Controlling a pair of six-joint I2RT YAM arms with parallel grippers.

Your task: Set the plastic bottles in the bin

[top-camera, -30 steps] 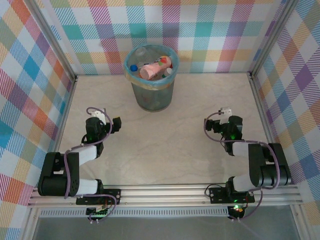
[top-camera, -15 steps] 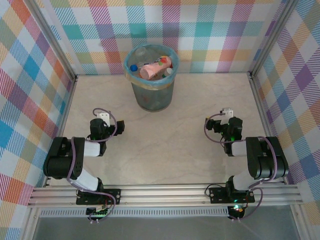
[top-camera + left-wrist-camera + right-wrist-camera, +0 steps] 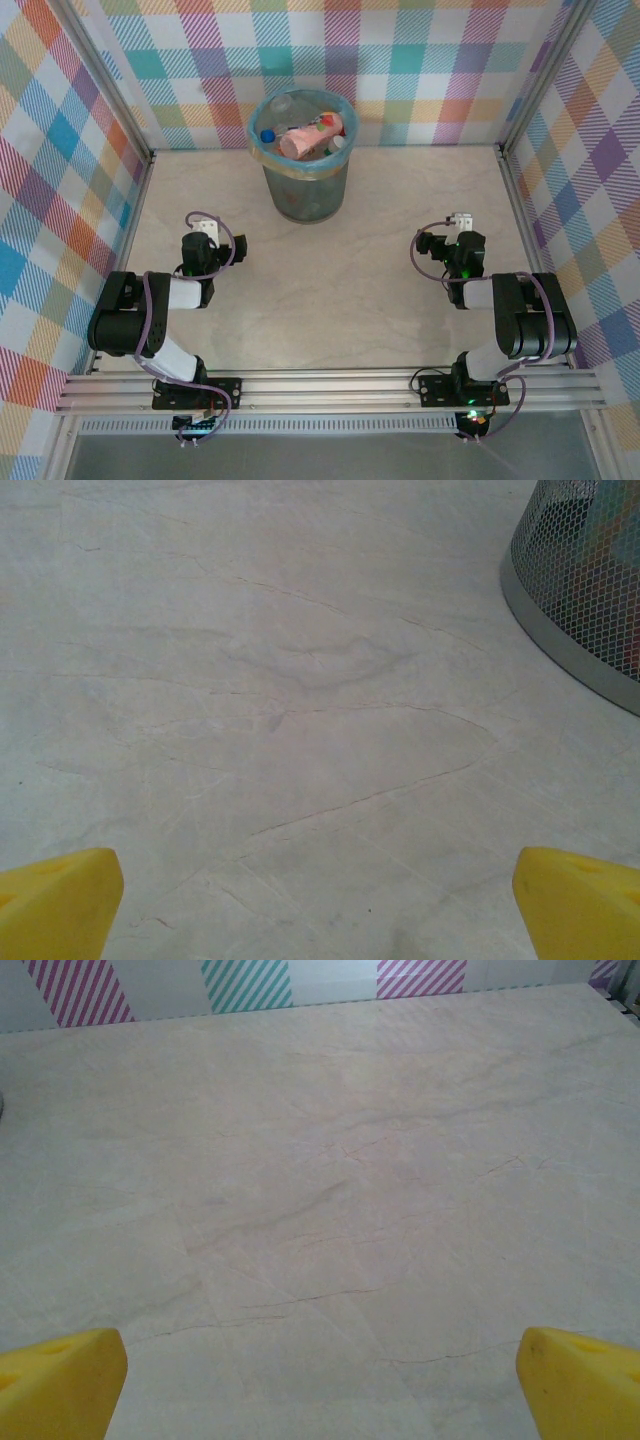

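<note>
Both the left gripper and the right gripper had fingers spread wide, holding nothing. Both arms had folded back toward their bases (rest pose). The plastic bottles sat piled in the bin at the table's far side, so the task looked done.

The bin stood upright at the far middle of the table. It was a round, dark grey mesh basket, narrowing toward its base, with a light blue bag folded over its rim. The plastic bottles lay heaped inside it, up to the rim. A pink bottle lay on its side across the top of the heap. Beside it showed a blue cap at the left, a white cap at the right, and bits of red and green. In the left wrist view the bin's lower wall and solid grey base band sat at the upper right, with blurred colours behind the mesh.
</note>
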